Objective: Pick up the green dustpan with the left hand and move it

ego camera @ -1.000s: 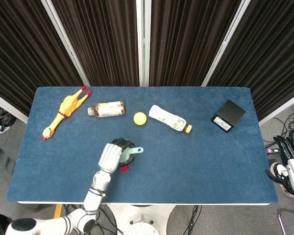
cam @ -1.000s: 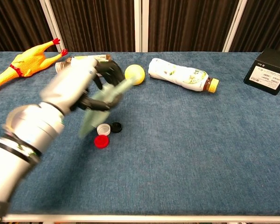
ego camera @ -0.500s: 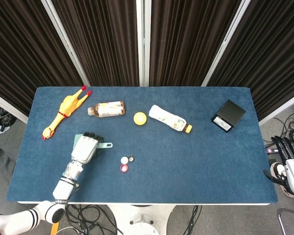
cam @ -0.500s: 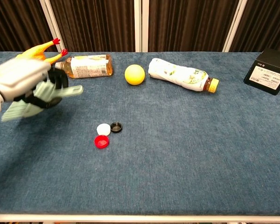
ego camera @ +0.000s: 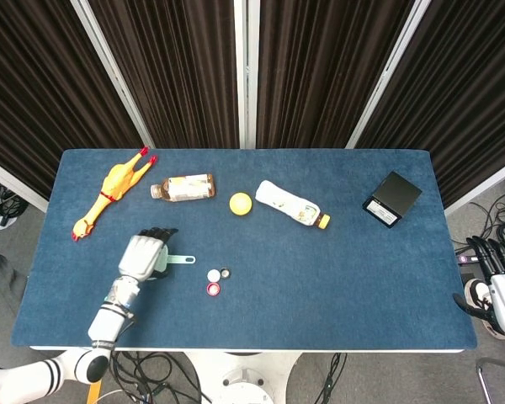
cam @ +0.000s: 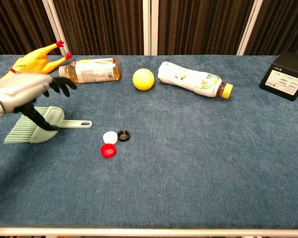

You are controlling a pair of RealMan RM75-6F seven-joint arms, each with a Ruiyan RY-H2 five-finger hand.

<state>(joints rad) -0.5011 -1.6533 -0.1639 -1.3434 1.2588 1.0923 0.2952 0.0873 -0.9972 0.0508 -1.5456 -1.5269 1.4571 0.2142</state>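
Observation:
The green dustpan point(cam: 42, 124) lies flat on the blue table point(cam: 198, 163) at the left, its handle point(ego camera: 183, 259) pointing right toward the bottle caps. My left hand point(cam: 27, 89) hovers just over its pan end with fingers spread. Only the thumb reaches down to the pan, and I cannot tell whether it touches. In the head view the left hand point(ego camera: 145, 253) covers most of the pan. My right hand point(ego camera: 494, 284) hangs off the table's right edge, fingers apart and holding nothing.
Three bottle caps point(cam: 112, 142) lie just right of the handle. A rubber chicken point(cam: 36, 62), an amber bottle point(cam: 92, 69), a yellow ball point(cam: 143, 79) and a white bottle point(cam: 191, 79) line the back. A black box point(cam: 286, 76) sits far right.
My left hand carried the dustpan from beside the caps to the left, lowered it onto the table and spread its fingers off it. The right hand stayed put.

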